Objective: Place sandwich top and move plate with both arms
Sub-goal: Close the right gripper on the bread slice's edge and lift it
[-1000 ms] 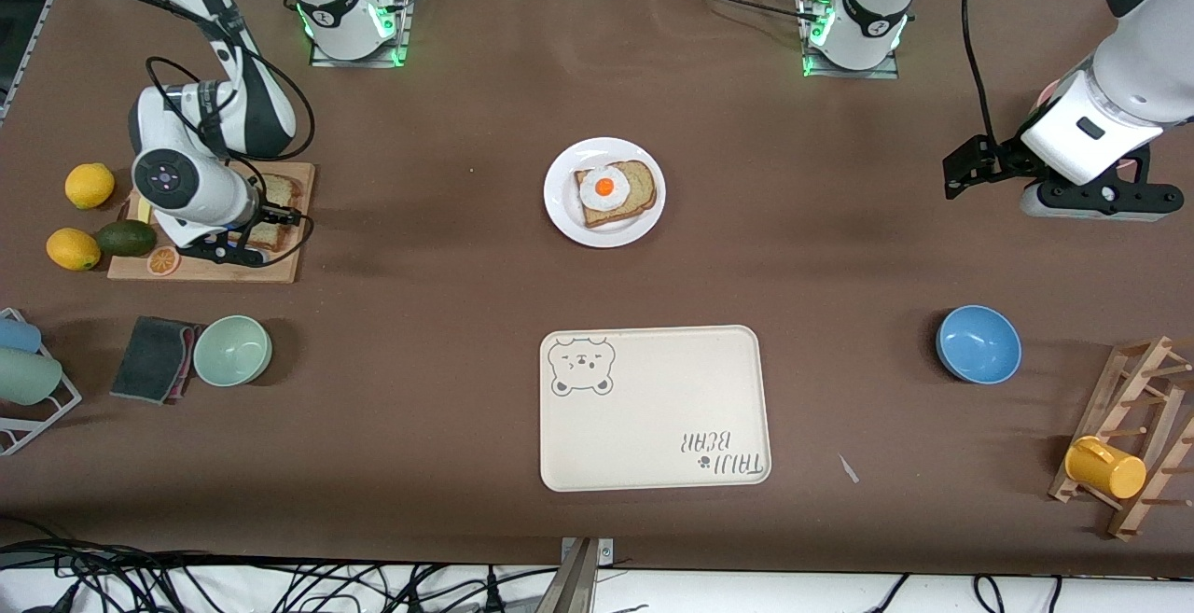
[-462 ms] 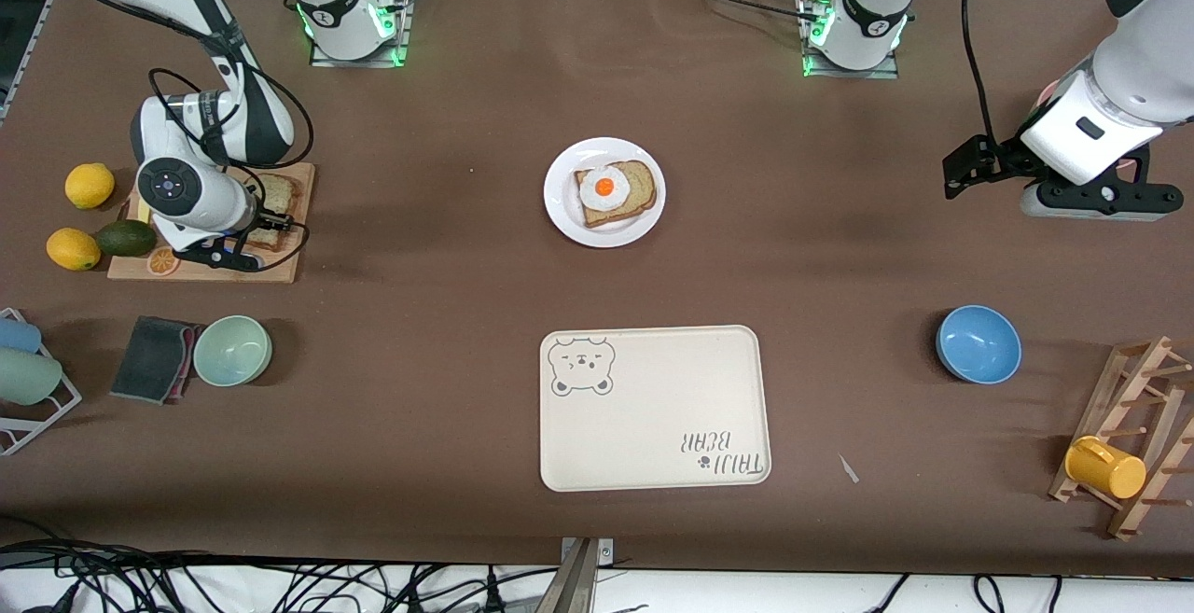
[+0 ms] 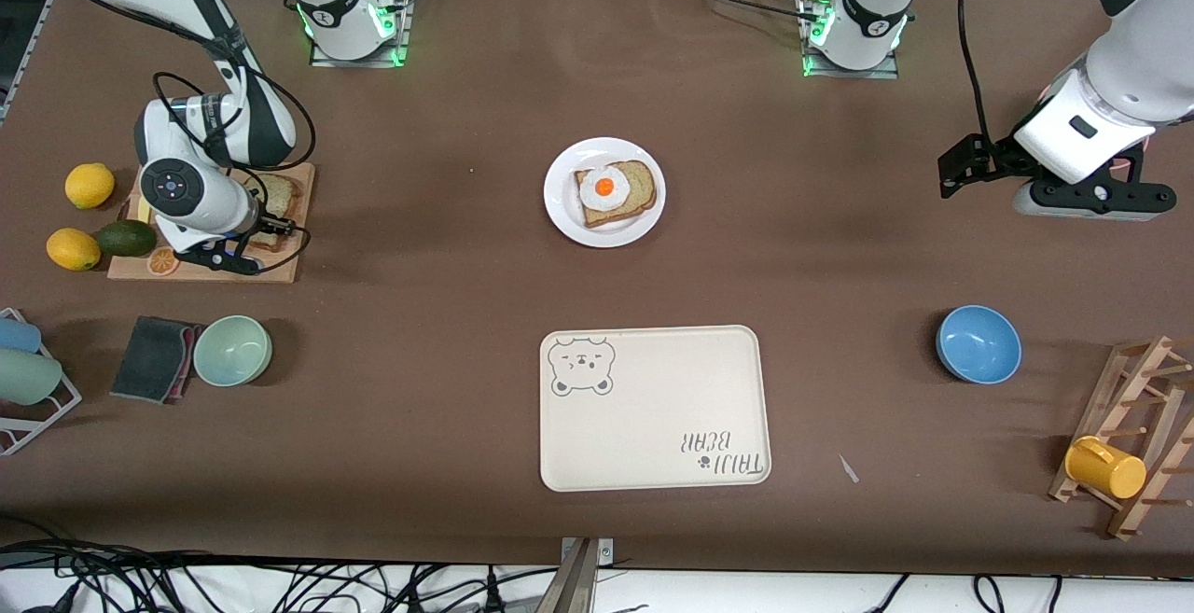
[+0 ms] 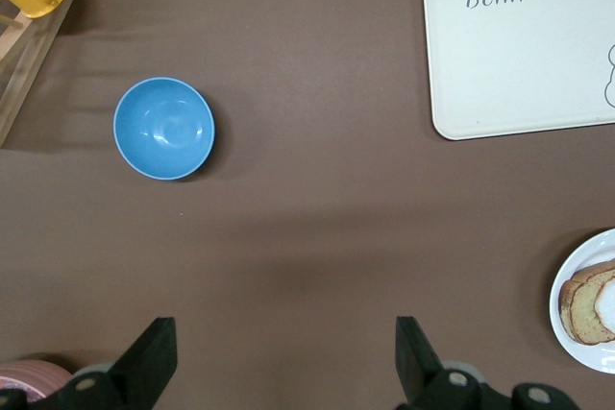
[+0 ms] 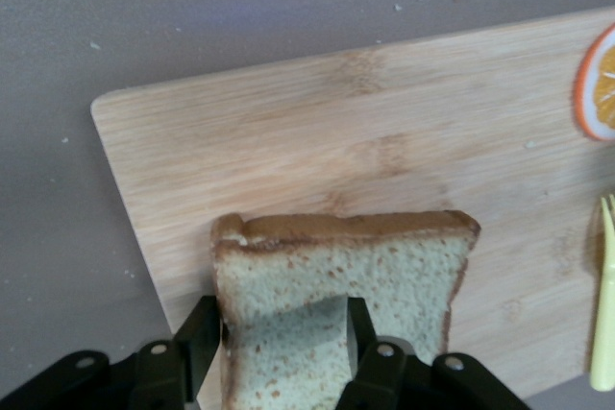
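Note:
The sandwich top (image 5: 384, 276) lies on a wooden cutting board (image 5: 288, 141) toward the right arm's end of the table. My right gripper (image 5: 279, 309) is down on it, one finger against its crust and the other on its surface, closing on that edge. In the front view the right gripper (image 3: 263, 232) covers part of that slice (image 3: 272, 242). The white plate (image 3: 560, 214) holds a bread slice with a fried egg (image 3: 616, 191). My left gripper (image 3: 1091, 202) waits open and empty (image 4: 283, 352) over bare table toward the left arm's end; the plate's rim (image 4: 575, 338) shows there too.
Lemons (image 3: 90, 185), an avocado (image 3: 126, 238) and an orange slice (image 3: 162, 261) sit by the board. A cream bear tray (image 3: 653, 426), green bowl (image 3: 232, 350), blue bowl (image 3: 978, 344) and mug rack (image 3: 1129, 436) lie nearer the camera.
My right gripper has settled lower onto the slice on the cutting board and shifted slightly toward the right arm's end. The left arm has shifted only slightly.

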You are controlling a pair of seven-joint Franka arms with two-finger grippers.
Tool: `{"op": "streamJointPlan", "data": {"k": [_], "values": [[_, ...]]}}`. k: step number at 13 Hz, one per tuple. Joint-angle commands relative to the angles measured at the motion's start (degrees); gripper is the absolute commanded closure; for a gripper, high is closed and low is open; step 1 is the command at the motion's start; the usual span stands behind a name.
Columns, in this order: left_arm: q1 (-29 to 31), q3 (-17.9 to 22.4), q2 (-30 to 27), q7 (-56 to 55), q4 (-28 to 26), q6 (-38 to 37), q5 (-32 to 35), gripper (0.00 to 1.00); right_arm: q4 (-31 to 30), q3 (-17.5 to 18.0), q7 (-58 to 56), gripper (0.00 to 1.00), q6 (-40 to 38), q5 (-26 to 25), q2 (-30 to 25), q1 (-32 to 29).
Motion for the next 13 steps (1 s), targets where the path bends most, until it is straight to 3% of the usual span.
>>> {"op": "streamJointPlan", "data": {"k": [1, 2, 5, 6, 11, 13], "values": [[0.11, -0.07, 0.88, -0.30, 1.96, -1.28, -1.56, 0.00, -0.05, 0.13, 1.08, 0.44, 1.31, -0.93, 0.98, -0.37], [0.11, -0.07, 0.79, -0.30, 1.96, -1.28, -1.56, 0.00, -0.05, 0.13, 1.08, 0.52, 0.88, -0.93, 0.90, -0.37], [0.11, -0.07, 0.79, -0.30, 1.87, -1.28, -1.56, 0.00, -0.05, 0.22, 1.51, 0.94, -0.53, -0.93, -0.33, -0.37], [0.11, -0.07, 0.87, -0.30, 1.96, -1.28, -1.56, 0.00, -0.14, 0.22, 1.51, 1.00, -1.49, -0.93, -1.21, -0.28], [0.02, -0.07, 0.79, -0.30, 1.96, -1.28, -1.56, 0.00, 0.38, 2.76, 1.51, 1.00, -9.84, -0.93, -5.78, -0.28], [0.02, -0.07, 0.88, -0.30, 1.96, -1.28, -1.56, 0.00, 0.99, 5.83, 2.73, 1.00, -13.78, 2.65, -8.23, -0.28]]}}
